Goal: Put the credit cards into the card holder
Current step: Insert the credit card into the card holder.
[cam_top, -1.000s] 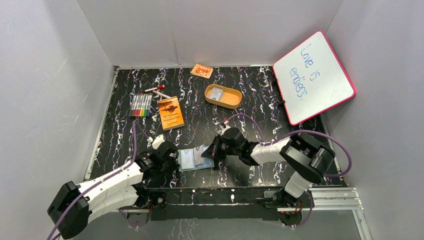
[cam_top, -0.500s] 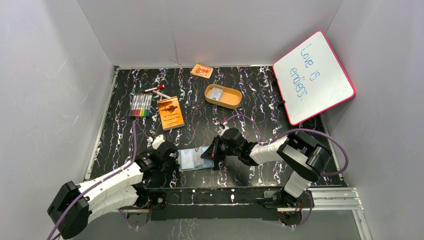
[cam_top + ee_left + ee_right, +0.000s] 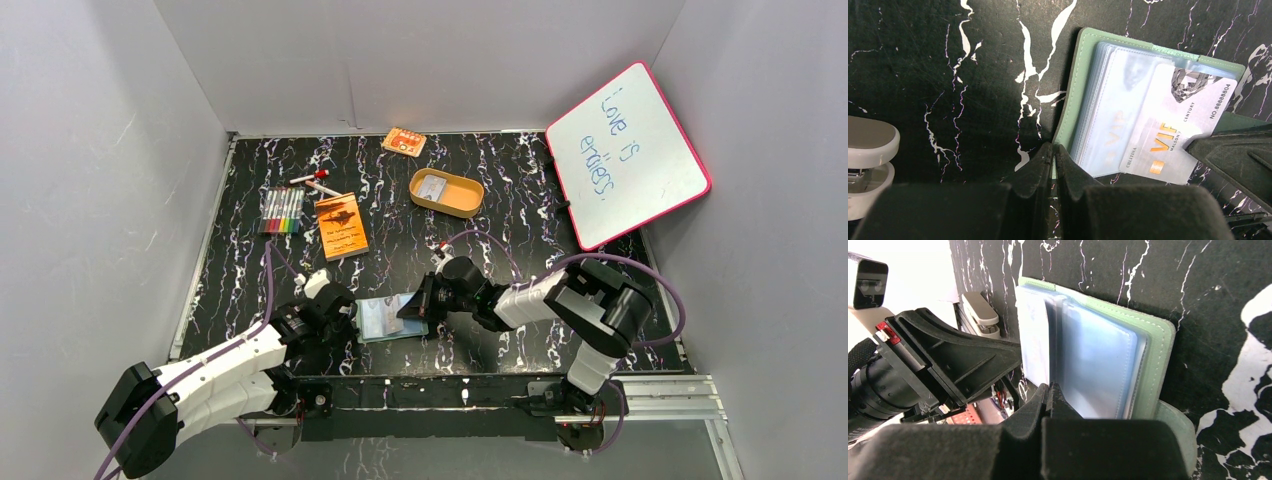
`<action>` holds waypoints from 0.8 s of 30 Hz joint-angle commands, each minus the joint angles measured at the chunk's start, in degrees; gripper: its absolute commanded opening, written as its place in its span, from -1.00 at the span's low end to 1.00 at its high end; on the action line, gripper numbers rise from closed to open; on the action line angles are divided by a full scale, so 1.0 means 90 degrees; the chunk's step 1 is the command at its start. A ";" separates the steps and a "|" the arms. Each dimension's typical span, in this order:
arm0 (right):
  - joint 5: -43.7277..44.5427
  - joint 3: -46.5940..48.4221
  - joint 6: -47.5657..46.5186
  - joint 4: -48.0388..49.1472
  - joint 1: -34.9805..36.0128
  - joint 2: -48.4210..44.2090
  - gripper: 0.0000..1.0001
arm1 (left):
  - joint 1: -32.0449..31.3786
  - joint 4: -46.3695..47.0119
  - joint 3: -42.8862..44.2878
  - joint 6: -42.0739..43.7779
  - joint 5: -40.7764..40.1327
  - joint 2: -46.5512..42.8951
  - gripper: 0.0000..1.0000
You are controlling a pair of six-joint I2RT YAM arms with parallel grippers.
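Observation:
The card holder (image 3: 378, 318) lies open near the table's front edge, its green cover (image 3: 1075, 95) and clear pockets (image 3: 1098, 355) facing up. My left gripper (image 3: 1054, 150) is shut on the cover's left edge. A pale credit card (image 3: 1178, 125) with orange VIP lettering sits partly inside a clear pocket, slanting out to the right. My right gripper (image 3: 1049, 390) is shut on that card's outer end, and one of its fingers (image 3: 1233, 155) covers the card's corner. In the top view the right gripper (image 3: 412, 305) is at the holder's right side. Another credit card (image 3: 432, 187) lies in a tan tray.
The tan oval tray (image 3: 470, 198) stands mid-back. An orange booklet (image 3: 341, 226), a marker set (image 3: 282, 210) and a loose pen (image 3: 315, 182) lie at the left. An orange packet (image 3: 404, 142) lies by the back wall. A pink-framed whiteboard (image 3: 625, 155) leans at the right.
My right gripper has barely moved, and the card still reaches over the holder's pockets. The left gripper and the holder have stayed put.

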 commanded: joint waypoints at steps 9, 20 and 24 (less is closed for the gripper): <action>-0.0090 0.0107 0.0128 0.0426 0.0113 0.0198 -1.00 | -0.0003 -0.0394 -0.0112 0.0020 -0.0114 -0.0042 -0.89; -0.0186 0.0259 0.0285 0.0723 0.0287 0.0590 -1.00 | -0.0001 -0.0389 -0.0111 0.0037 -0.0095 -0.0042 -0.90; -0.0194 0.0339 0.0227 0.0629 0.0316 0.0618 -1.00 | 0.0002 -0.0350 -0.0121 0.0037 -0.0076 -0.0032 -0.90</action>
